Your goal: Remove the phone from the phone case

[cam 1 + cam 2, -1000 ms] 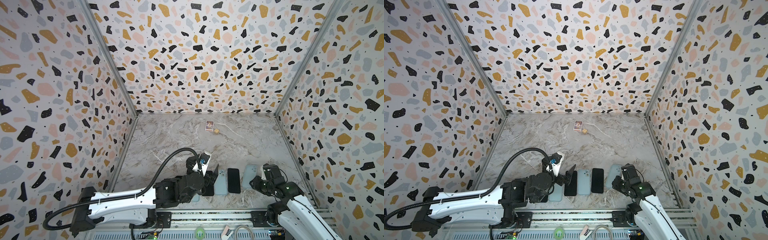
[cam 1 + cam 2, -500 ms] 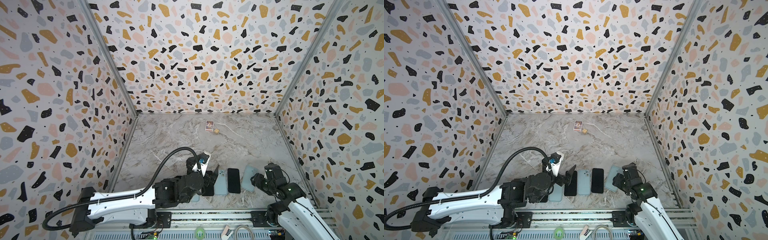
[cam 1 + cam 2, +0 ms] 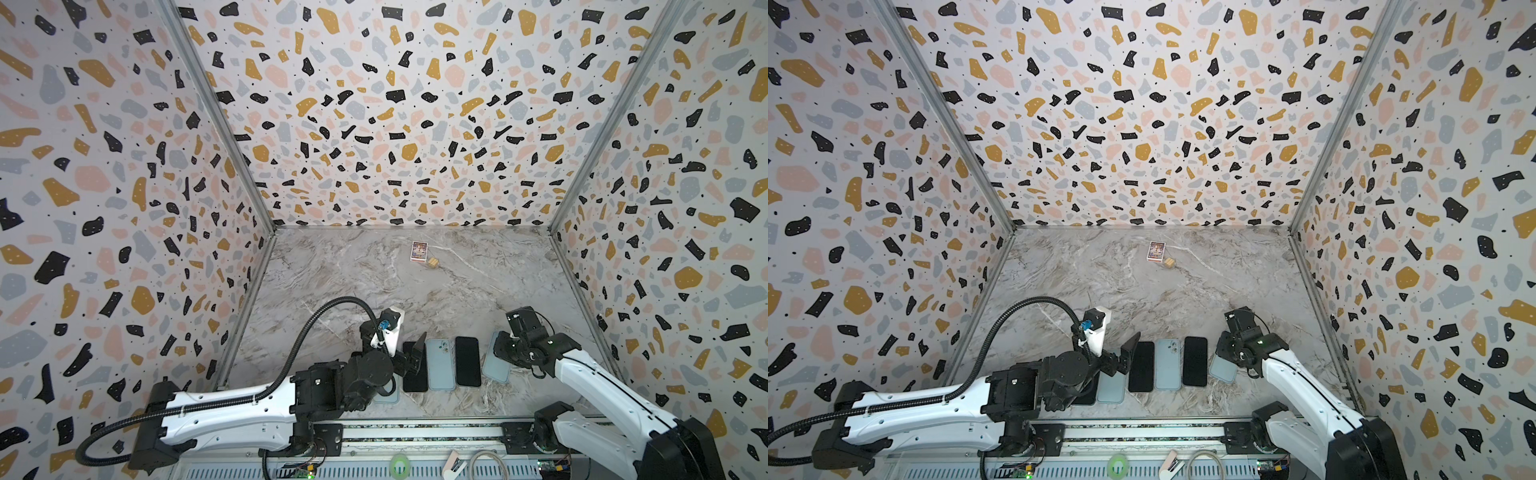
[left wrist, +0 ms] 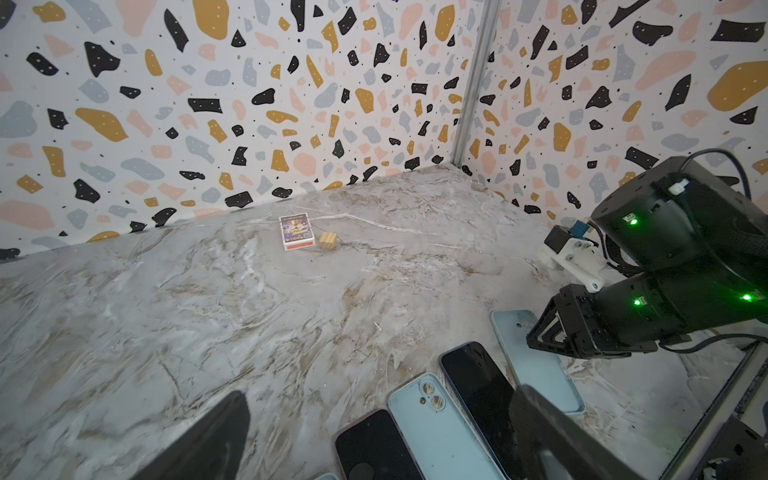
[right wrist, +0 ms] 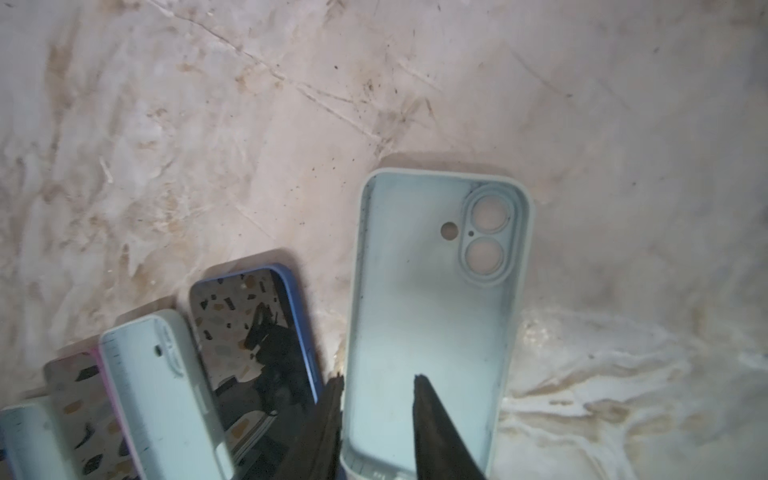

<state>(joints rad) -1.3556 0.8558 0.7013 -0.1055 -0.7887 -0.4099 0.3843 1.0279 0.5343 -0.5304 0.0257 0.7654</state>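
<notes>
Right wrist view: the blue-edged phone (image 5: 249, 340) is seen screen-up just beside the empty phone case (image 5: 432, 311), whose side wall is straddled by the right gripper (image 5: 376, 378), jaws narrow but unclamped, probably to shift it aside; the left gripper (image 4: 382, 395) is held wide open above the marble tabletop (image 4: 208, 311), between terrazzo walls (image 4: 208, 104)

Small card box (image 3: 419, 251) lying flat on the marble tabletop (image 3: 353, 282), colourful print facing up, way too small to read. A little wooden block (image 3: 433, 262) is just beside the box, on its right in both top views. Speckled terrazzo walls (image 3: 374, 124) stand behind the box and off to both its sides. Well in front of the box, past the table edge by the metal rail (image 3: 415, 432), there's a green tape roll (image 3: 399, 464) and a looped pale cable (image 3: 487, 462).
</notes>
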